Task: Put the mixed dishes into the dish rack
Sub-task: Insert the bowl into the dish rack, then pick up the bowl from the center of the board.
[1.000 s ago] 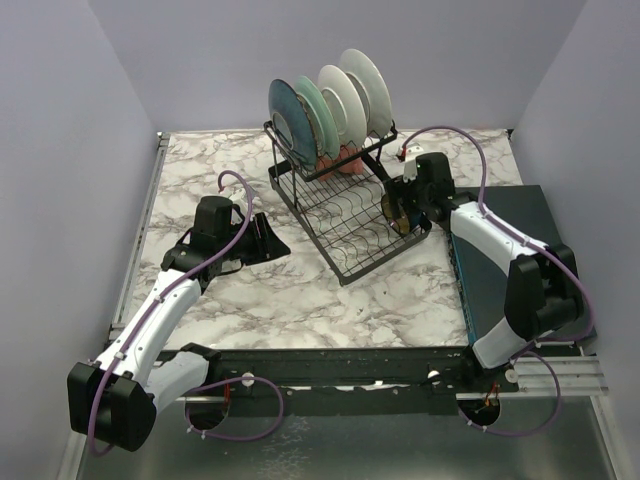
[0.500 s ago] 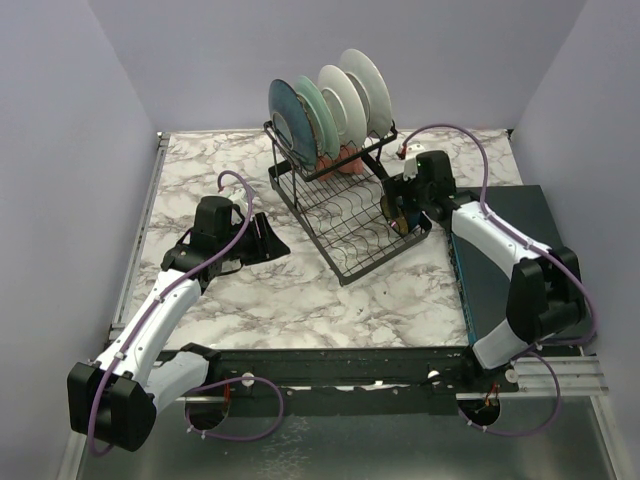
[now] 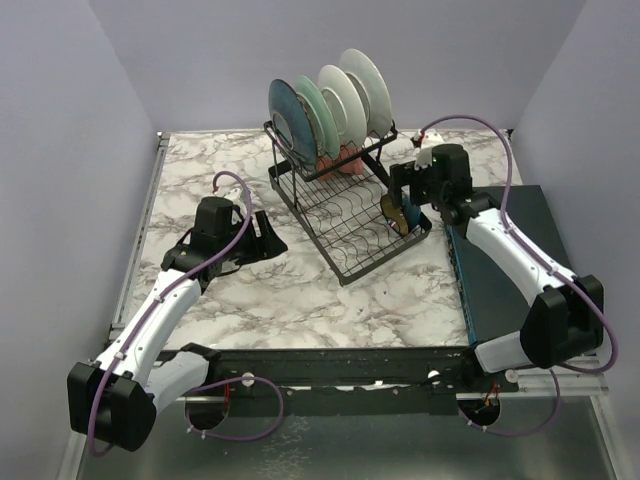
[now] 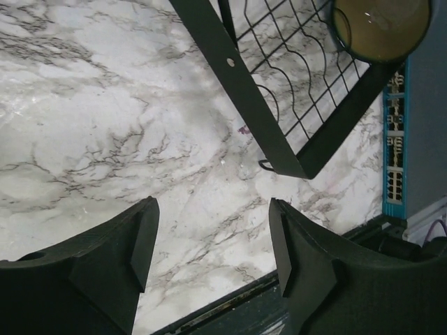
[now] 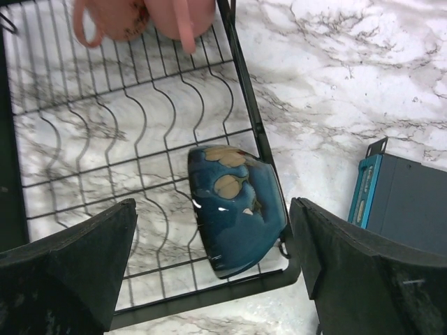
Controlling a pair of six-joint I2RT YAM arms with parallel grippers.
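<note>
Glossy glazed bowl, matt wire rack (perhaps coated), marble-look tabletop

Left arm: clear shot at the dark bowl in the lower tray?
Probably not: the dark bowl sits across the dish rack from the left gripper, and the open right gripper hangs right over it.

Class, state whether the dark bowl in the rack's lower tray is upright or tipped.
Tipped: the dark bowl rests on its side at the dish rack's corner, tan inside facing sideways.
</note>
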